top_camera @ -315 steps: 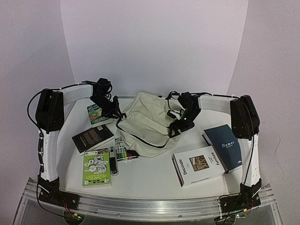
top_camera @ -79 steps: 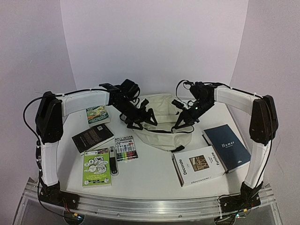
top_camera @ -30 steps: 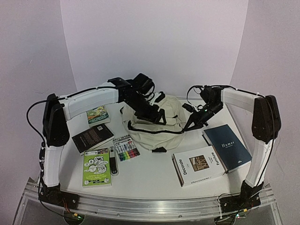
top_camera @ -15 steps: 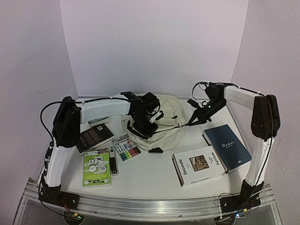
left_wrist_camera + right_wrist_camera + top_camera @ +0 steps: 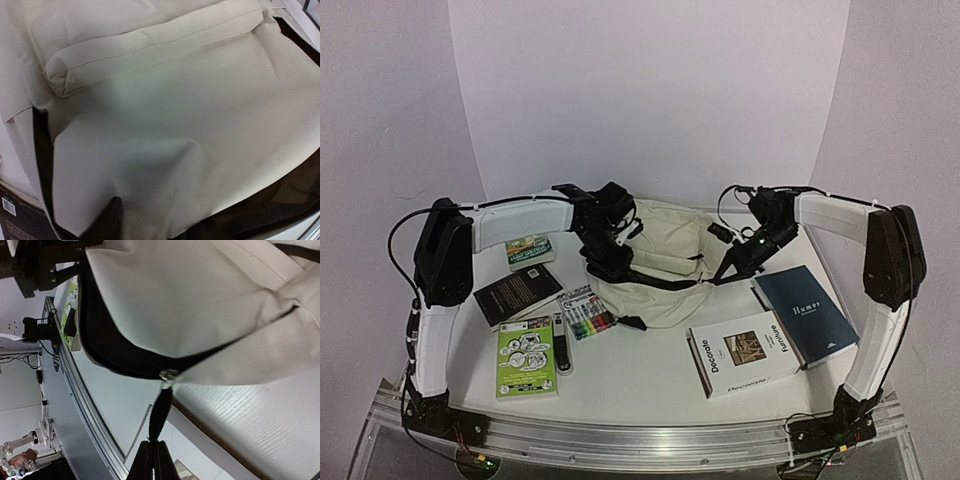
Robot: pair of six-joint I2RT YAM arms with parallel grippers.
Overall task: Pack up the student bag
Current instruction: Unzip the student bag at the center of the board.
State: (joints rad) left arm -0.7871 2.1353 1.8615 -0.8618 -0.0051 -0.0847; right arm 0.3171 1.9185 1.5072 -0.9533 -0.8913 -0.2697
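Observation:
The student bag (image 5: 665, 262), cream with black zippers, lies at the middle back of the table with its zipper partly open along the front. My left gripper (image 5: 606, 252) is at the bag's left end, pressed into the fabric. The left wrist view is filled by the cream bag (image 5: 165, 125), with dark lining below and a dark fingertip showing. My right gripper (image 5: 728, 272) (image 5: 156, 446) is shut on the black zipper pull (image 5: 160, 412) at the bag's right end, drawing it taut from the metal slider (image 5: 169, 374). The bag (image 5: 175, 300) gapes dark beside the slider.
Left of the bag lie a small green book (image 5: 528, 247), a black book (image 5: 517, 292), a marker pack (image 5: 587, 317), a black stick-shaped item (image 5: 563, 347) and a green booklet (image 5: 527, 356). On the right are a white book (image 5: 742, 352) and a blue book (image 5: 807, 312).
My left gripper moved sideways at the bag's left end. The bag has kept about the same shape and width. My right gripper shut on the pull and rose, shifting sideways.

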